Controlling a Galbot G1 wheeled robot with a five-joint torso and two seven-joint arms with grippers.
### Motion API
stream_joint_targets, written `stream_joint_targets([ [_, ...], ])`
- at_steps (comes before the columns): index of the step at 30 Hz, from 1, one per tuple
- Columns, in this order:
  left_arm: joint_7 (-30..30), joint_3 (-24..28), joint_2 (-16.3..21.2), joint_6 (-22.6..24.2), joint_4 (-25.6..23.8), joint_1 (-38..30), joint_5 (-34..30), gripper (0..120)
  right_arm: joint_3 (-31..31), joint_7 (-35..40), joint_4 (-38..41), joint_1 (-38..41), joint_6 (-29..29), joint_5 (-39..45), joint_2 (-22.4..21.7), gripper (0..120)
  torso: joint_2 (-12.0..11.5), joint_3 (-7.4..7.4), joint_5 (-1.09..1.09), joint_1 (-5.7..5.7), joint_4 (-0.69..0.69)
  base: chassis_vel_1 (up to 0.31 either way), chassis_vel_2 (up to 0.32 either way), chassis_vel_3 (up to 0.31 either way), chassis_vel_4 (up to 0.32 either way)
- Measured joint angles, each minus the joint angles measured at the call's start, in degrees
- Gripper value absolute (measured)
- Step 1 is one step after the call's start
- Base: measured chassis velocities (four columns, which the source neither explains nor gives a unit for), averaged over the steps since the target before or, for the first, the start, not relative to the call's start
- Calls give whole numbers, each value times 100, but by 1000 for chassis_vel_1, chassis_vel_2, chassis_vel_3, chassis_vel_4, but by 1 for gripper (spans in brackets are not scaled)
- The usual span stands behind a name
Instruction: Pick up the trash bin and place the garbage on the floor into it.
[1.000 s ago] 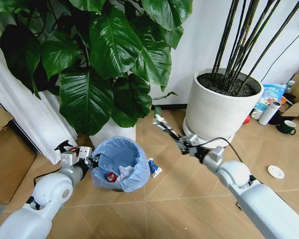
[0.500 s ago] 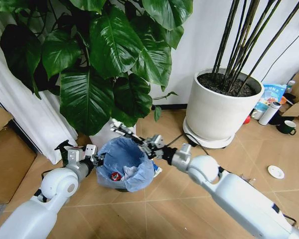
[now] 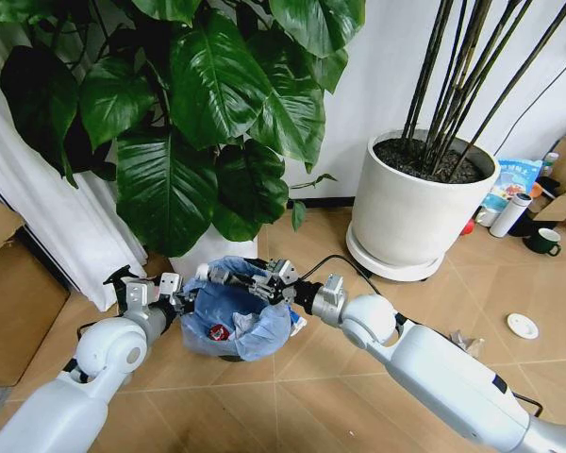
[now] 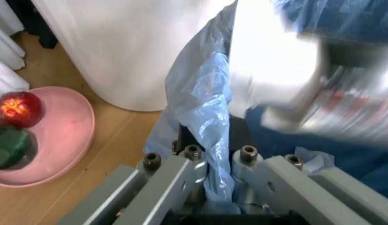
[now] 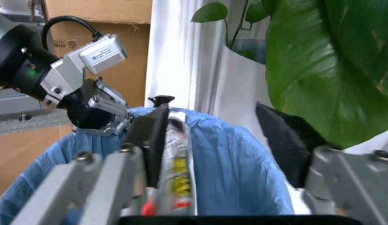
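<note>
In the head view the trash bin (image 3: 234, 311) stands on the floor (image 3: 340, 377) in front of a big leafy plant (image 3: 198, 113), a small round dark bin with a crinkly light-blue bag (image 3: 264, 332) folded over its rim. The left gripper (image 3: 174, 300) is at the bin's left edge and pinches the rim with the bag. The right gripper (image 3: 228, 276) reaches over the bin's opening from the right side; its fingers are spread. Inside the bin a red crushed can (image 3: 218, 332) and white paper (image 3: 243, 324) lie at the bottom. A white disc (image 3: 523, 326) lies on the wooden floor well apart, to the right, near a large white pot (image 3: 410, 212). In the left wrist view the two metal fingers (image 4: 181, 176) are pressed together on the thin blue bag (image 4: 209, 117) and the dark wall of the bin; beside it a pink plate (image 4: 62, 136) with a red apple (image 4: 19, 108) rests on the floor. In the right wrist view the right gripper (image 5: 225, 140) hangs above the open bin (image 5: 238, 164), jaws wide apart, and a thin wrapper (image 5: 171, 173) with yellow and red print lies against one dark finger (image 5: 153, 136); it cannot be told whether it is held. The left gripper (image 5: 106, 117) shows at the far rim.
</note>
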Motion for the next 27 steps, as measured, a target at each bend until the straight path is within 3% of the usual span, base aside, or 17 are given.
stream_joint_targets([
  [6, -1, -75, 9, -1, -26, 28, 2, 0, 134, 109, -15, -1, 21, 28, 52, 74, 0, 0, 1, 0, 0, 0, 0, 0, 0],
  [8, -3, -163, 9, -5, -33, 72, 21, 0, 440, 318, 9, -31, -40, 91, 44, 87, 0, 0, 1, 0, 1, 0, 0, 0, 0],
  [12, 1, -274, -27, -12, -45, 137, 77, 0, 993, 733, 22, -270, -298, 156, -63, 98, 0, 0, 0, 0, 1, 0, 0, 0, 0],
  [16, 3, -330, -60, -20, -69, 172, 116, 0, 1377, 938, -166, -562, -489, 224, -151, 100, 0, 0, 0, 0, 0, 0, 0, 0, 0],
  [19, 4, -365, -87, -26, -131, 209, 138, 0, 1634, 943, -843, -923, -518, 215, -180, 100, 0, 0, 1, 0, -2, 0, 0, 0, 0],
  [26, -11, -403, -100, -32, -220, 289, 151, 0, 1608, 747, -1779, -1134, -472, 137, 37, 100, 0, 0, 1, 0, -2, 0, 0, 0, 0],
  [27, -13, -412, -111, -37, -245, 315, 159, 0, 1508, 633, -2135, -1130, -396, 52, 222, 100, 0, 0, -1, 0, 0, 0, 0, 0, 0],
])
